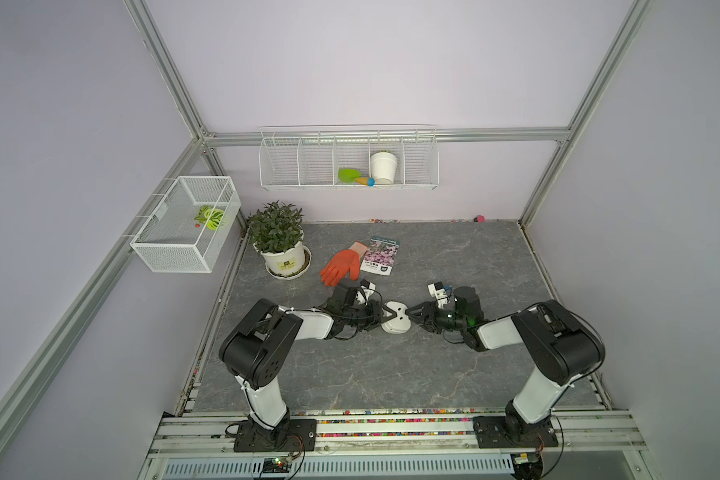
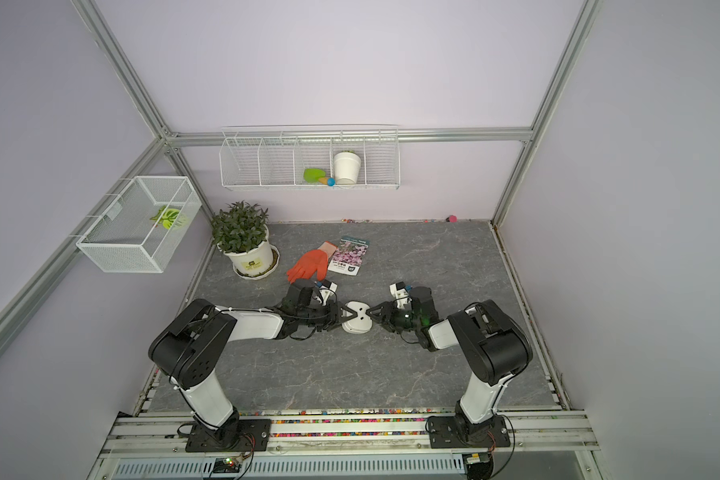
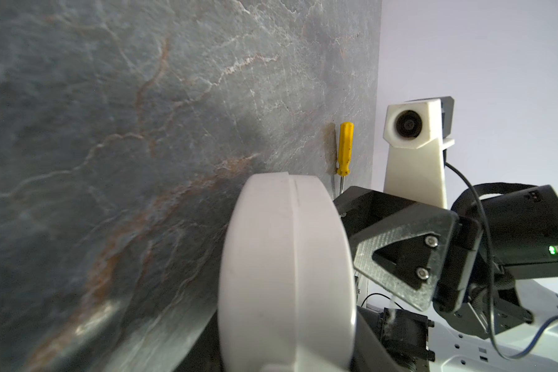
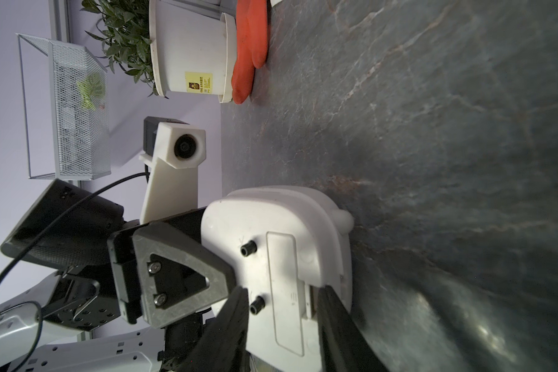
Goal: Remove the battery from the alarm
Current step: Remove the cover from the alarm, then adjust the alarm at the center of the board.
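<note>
I hold the small white rounded-square plastic alarm near the middle of the grey marbled stone-look counter, with its plain back turned up. I judge the task barely begun. The flat white rectangular battery cover still sits closed in that back, beside two small black knobs. The battery is nowhere in sight and is presumably behind the cover. What is left is to get the cover off and then take the battery out. The yellow-handled screwdriver lies untouched on the counter, apart from the alarm.

In both top views my left gripper meets the alarm at its 9 o'clock edge and my right gripper at its 3 o'clock edge. The left gripper looks clamped across the alarm's thickness. The right gripper's fingers straddle the rim close to the cover's end and press on the alarm, as far as I can tell. I cannot tell whether the alarm's low edge rests on the counter.
</note>
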Tool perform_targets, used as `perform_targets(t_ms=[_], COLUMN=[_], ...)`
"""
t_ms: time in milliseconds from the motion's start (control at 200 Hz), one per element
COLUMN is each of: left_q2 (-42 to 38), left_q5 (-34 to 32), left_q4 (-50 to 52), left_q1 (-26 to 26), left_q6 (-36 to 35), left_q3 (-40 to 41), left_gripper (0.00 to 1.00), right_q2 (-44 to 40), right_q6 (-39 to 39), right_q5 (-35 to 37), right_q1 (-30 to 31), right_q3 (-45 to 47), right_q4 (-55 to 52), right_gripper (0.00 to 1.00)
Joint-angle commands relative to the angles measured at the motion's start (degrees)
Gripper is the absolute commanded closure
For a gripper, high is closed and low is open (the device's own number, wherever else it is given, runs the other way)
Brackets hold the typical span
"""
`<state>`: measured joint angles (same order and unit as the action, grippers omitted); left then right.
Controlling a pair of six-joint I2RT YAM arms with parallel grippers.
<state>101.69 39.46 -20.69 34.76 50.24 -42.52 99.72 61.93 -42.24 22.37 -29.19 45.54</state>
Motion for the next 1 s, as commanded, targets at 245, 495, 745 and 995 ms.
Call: perform_targets(t_ms=[245,495,745,995], left_q2=[1.6,1.62,1.33,1.14], left_q5=[-2.59,-2.77,-3.47,-5.25], left_q4=[3.37,3.63,4.23,5.79], left_q1=[0.79,0.74,0.74,0.74], left_q6=[-1.98,-2.05,-2.29,-2.85], left_q3=[0.16,0.2,0.16,0.15], left_gripper=[0.67,0.67,0.66,0.58], right_q2=[-5.28,-4.57,-8.82,-13.42], right_q6=[-3.72,-2.53,-5.67,-9.22], right_q5=[-1.75,-1.59,0.82,2.57], right_q1=[2.3,2.37,1.72,-1.86], right_q3=[-2.18,-1.88,-2.06,-0.17], right_q4=[-7.34,-5.2,-11.91,-18.62], right_gripper=[0.58,0.58,0.57,0.57])
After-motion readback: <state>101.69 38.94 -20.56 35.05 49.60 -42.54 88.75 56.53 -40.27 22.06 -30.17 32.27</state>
